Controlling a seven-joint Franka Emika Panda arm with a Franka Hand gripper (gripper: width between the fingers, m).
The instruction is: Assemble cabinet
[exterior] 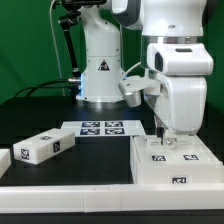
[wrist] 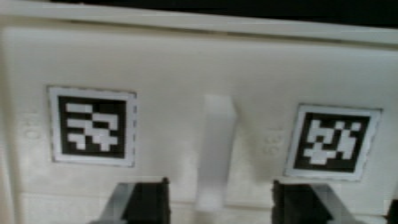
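The big white cabinet body [exterior: 175, 160] lies at the exterior view's right front, with marker tags on its top and front. My gripper [exterior: 168, 141] comes straight down onto its top, between two tags. In the wrist view the cabinet body [wrist: 196, 60] fills the frame, with two tags and a raised ridge [wrist: 217, 130] between them. My gripper [wrist: 222, 205] is open, its dark fingers [wrist: 146, 203] standing either side of the ridge with nothing held. A long white cabinet block [exterior: 45, 146] lies at the exterior view's left. Another white part [exterior: 4, 158] sits at the left edge.
The marker board [exterior: 101, 128] lies flat in the middle of the dark table, behind the parts. The arm's white base [exterior: 100, 70] stands behind it. A light strip [exterior: 70, 195] runs along the table's front.
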